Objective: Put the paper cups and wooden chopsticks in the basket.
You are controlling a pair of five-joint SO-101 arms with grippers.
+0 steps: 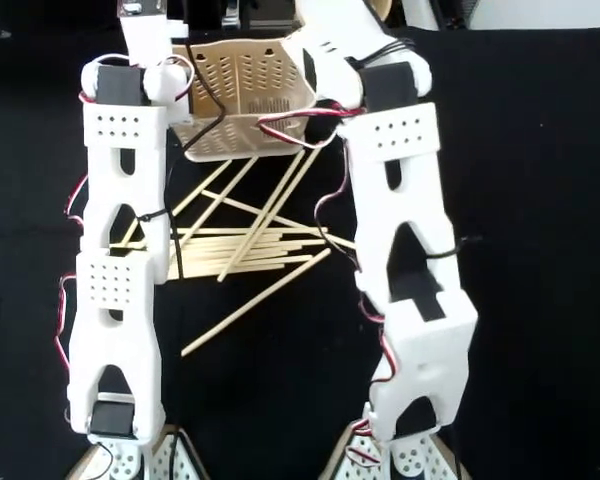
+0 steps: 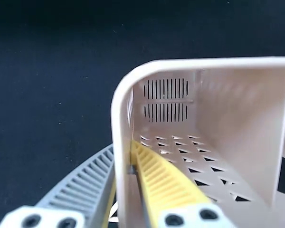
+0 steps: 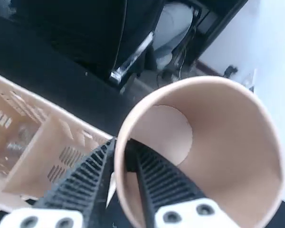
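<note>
The beige slotted basket [image 1: 248, 92] stands at the table's far middle, between both arms. My left gripper [image 2: 124, 148] is shut on the basket wall [image 2: 121, 118], with its yellow finger [image 2: 156, 175] inside and its grey finger [image 2: 88, 183] outside. My right gripper [image 3: 121, 145] is shut on the rim of a paper cup [image 3: 213, 137], held in the air beyond the basket's [image 3: 33, 142] far side, one black finger [image 3: 156, 175] inside the cup. Several wooden chopsticks [image 1: 242, 250] lie scattered on the black cloth between the arms, a few reaching to the basket's near edge.
The left arm [image 1: 120, 260] and the right arm [image 1: 405, 250] stretch over the table on either side of the chopstick pile. Black cloth [image 1: 540, 250] covers the table. Dark furniture and a light floor [image 3: 171, 28] lie beyond the table's far edge.
</note>
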